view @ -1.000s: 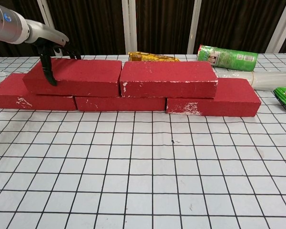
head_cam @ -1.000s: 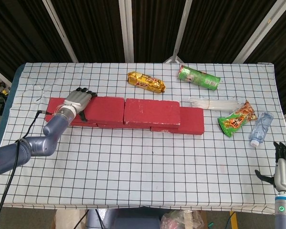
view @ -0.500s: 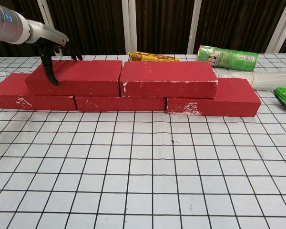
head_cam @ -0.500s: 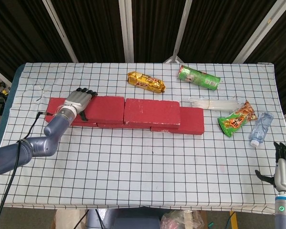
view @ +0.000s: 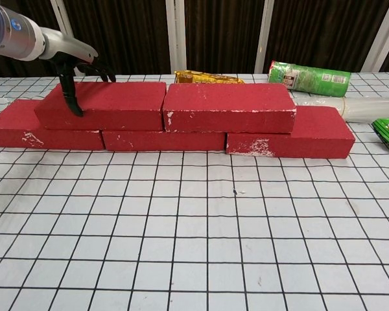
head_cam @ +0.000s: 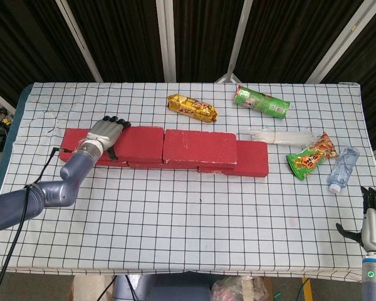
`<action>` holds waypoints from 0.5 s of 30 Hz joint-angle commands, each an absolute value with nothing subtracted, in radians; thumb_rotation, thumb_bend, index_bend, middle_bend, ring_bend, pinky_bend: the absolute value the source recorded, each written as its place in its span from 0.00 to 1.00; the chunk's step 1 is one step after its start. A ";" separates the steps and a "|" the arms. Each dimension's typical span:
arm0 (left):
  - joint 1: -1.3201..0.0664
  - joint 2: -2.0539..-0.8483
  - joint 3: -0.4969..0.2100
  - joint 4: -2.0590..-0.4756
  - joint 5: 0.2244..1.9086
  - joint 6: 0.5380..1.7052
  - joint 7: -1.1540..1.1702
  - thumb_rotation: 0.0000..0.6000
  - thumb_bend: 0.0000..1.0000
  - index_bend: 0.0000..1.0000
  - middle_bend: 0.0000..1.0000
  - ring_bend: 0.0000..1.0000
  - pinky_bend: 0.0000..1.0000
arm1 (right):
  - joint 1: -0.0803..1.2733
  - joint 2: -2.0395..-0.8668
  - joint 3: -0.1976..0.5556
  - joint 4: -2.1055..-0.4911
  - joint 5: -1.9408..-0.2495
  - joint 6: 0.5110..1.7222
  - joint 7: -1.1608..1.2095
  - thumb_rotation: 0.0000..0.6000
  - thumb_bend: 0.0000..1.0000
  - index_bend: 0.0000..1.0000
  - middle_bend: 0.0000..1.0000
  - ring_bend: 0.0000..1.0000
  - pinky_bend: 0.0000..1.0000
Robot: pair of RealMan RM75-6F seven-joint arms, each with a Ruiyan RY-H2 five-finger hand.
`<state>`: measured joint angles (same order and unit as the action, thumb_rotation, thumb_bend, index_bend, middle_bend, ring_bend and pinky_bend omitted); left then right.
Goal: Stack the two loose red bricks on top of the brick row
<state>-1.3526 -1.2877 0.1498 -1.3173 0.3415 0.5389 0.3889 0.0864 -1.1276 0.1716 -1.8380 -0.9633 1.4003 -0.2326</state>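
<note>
Brick row (view: 162,139): lengthwise across table (head_cam: 175,238). On top, side by side: left brick (view: 107,103), right brick (view: 228,107). Left hand (head_cam: 106,133) apparently touching left brick. Behind: snack packet (head_cam: 192,108), canister (head_cam: 261,102).

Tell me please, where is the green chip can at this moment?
The green chip can lies on its side at the far right part of the table in the head view, right of the yellow snack pack and behind the clear plastic tube.
</note>
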 commanded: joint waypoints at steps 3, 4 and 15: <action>-1.352 -1.291 0.149 -1.315 0.343 0.536 0.390 1.00 0.00 0.11 0.06 0.00 0.00 | 0.084 -1.127 0.174 -1.840 -0.961 1.405 -0.230 1.00 0.21 0.03 0.00 0.00 0.00; -1.352 -1.291 0.148 -1.315 0.343 0.535 0.390 1.00 0.00 0.11 0.06 0.00 0.00 | 0.084 -1.127 0.174 -1.840 -0.961 1.406 -0.230 1.00 0.21 0.03 0.00 0.00 0.00; -1.350 -1.290 0.133 -1.325 0.363 0.534 0.381 1.00 0.00 0.11 0.07 0.00 0.00 | 0.083 -1.131 0.179 -1.839 -0.957 1.411 -0.227 1.00 0.21 0.03 0.00 0.00 0.00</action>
<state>-1.3507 -1.2908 0.1336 -1.3237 0.3618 0.5334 0.3819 0.0830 -1.1310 0.1783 -1.8385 -0.9574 1.4108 -0.2276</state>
